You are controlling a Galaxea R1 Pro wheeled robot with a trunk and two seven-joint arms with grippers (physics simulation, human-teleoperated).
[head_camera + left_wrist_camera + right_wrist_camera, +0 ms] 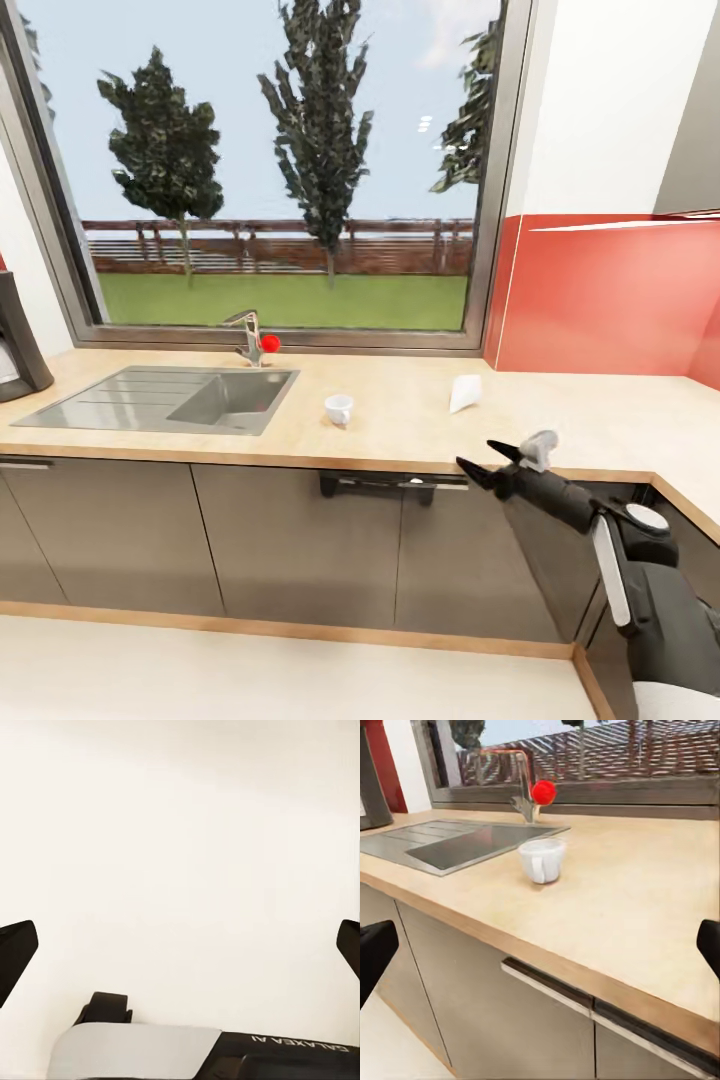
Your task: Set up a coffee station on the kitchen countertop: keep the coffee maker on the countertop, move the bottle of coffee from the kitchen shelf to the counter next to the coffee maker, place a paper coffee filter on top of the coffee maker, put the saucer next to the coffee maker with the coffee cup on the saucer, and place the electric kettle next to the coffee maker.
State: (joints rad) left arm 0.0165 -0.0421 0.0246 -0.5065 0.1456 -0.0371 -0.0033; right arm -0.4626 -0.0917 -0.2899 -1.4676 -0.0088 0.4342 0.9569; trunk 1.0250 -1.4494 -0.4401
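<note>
The white coffee cup (339, 408) (542, 860) stands on the light wood kitchen countertop (400, 425) (645, 907), right of the sink. The white paper coffee filter (465, 393) lies further right on the same worktop. The black coffee maker (15, 340) (371, 780) shows partly at the far left of the counter. My right gripper (477, 453) (540, 949) is open and empty, hovering at the counter's front edge, short of the cup and just in front of the filter. My left gripper (180, 945) is open and empty over a pale plain surface.
A steel sink (160, 398) (457, 844) with a faucet and red knob (262, 342) (542, 792) is set into the counter under a large window. A red glossy panel (610, 295) backs the right part. Grey cabinet fronts (290, 540) run below; the counter turns a corner at right.
</note>
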